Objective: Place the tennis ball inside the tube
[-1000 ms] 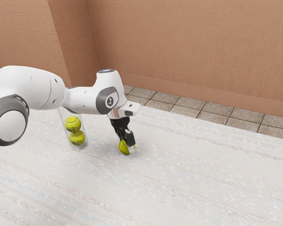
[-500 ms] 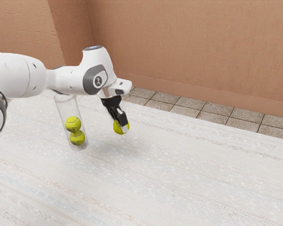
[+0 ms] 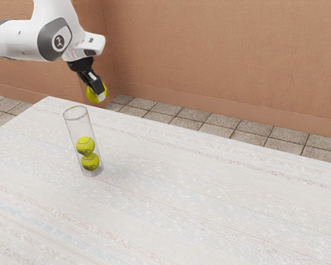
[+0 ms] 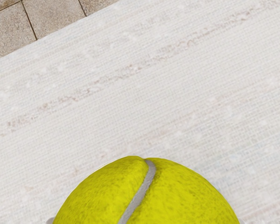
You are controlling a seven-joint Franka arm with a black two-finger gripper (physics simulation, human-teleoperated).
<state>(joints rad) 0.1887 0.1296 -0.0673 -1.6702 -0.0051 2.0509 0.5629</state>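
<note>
In the exterior view, the gripper (image 3: 99,95) is closed around the tennis ball (image 3: 92,95), which hangs well clear of the table (image 3: 209,204), higher than the tube (image 3: 79,130) and toward the exterior view's right from its mouth. That offset is what the coming move turns on: by my reading the ball has to go across toward the exterior view's left, and probably nearer, until it is centred over the opening, and only then down along the tube's long axis. How far beyond the mouth it hangs, I cannot tell from here. The tube stands on its base, open end up (its slight slant looks to me like perspective rather than a real tilt). In its lower part sit two balls (image 3: 85,146), one resting on the other, with free space above them, so a third should fit. Letting go off centre could catch the rim and tip the tube. In the wrist view, the ball lies right under the hand, its pale seam (image 4: 140,192) running over the top, and small pale slivers (image 4: 50,220) beside it on both flanks fit a grip from two sides. Past it lie the tabletop and, beyond the table's edge, floor tiles (image 4: 51,16).
</note>
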